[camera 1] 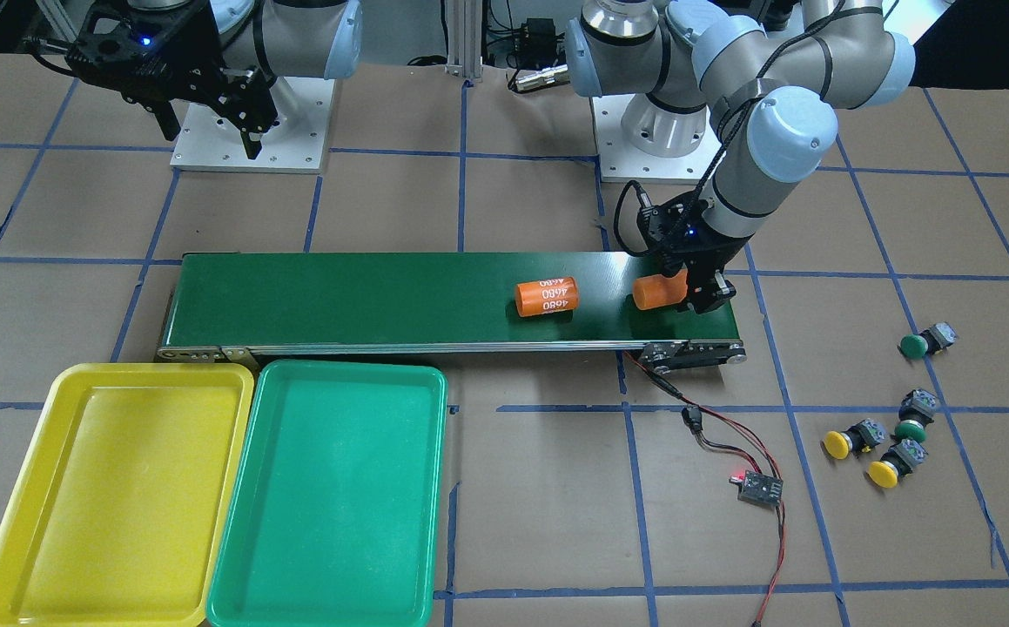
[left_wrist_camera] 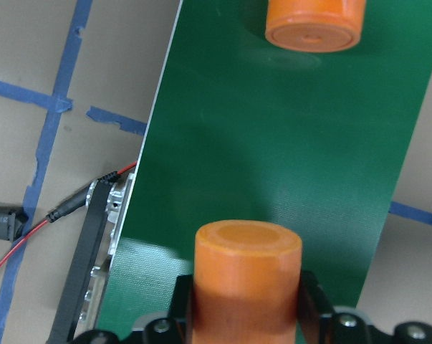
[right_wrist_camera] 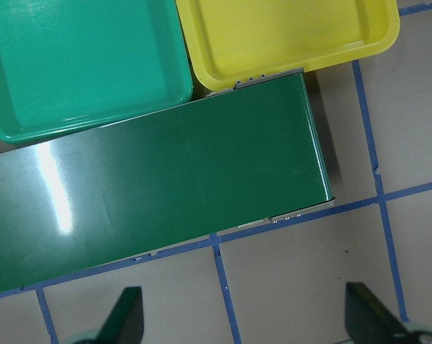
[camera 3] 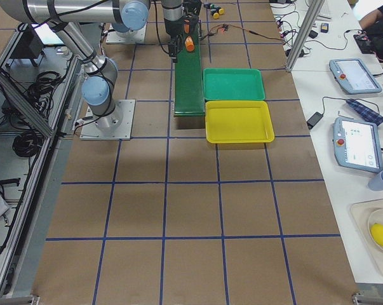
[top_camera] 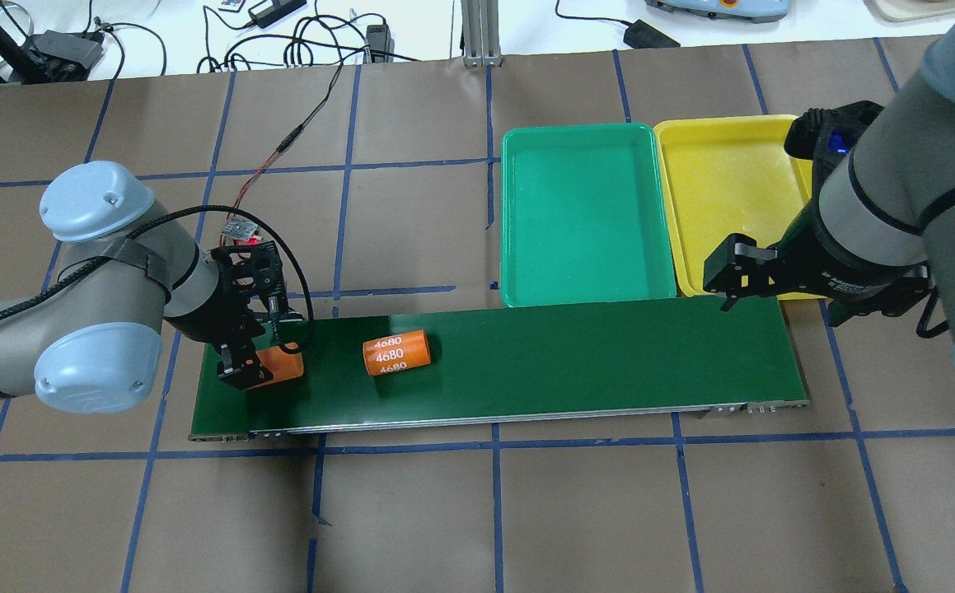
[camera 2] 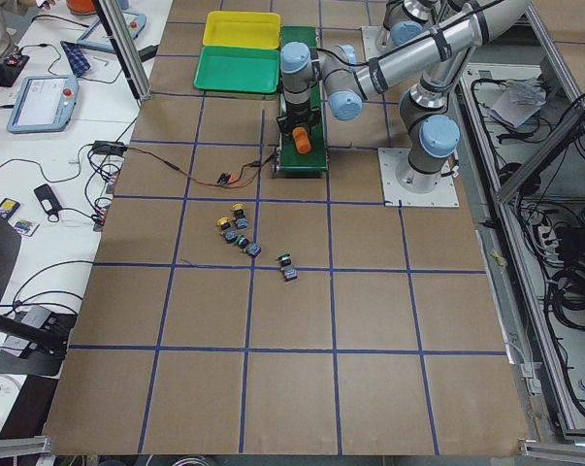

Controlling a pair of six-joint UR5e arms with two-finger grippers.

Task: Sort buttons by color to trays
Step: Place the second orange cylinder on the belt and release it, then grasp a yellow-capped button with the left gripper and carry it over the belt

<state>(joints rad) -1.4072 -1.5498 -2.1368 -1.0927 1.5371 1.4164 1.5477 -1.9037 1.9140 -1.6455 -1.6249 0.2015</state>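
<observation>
Left pincer [camera 1: 689,293] opens over cylinder [camera 1: 656,292], buttons [camera 1: 911,429] well apart.

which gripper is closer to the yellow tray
Right. The right gripper hovers near the yellow tray; the left gripper opens over an orange cylinder at the belt's far end.

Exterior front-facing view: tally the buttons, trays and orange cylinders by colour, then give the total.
Yellow buttons: 2
Green buttons: 2
Yellow tray: 1
Green tray: 1
Orange cylinders: 2
Total: 8
</observation>
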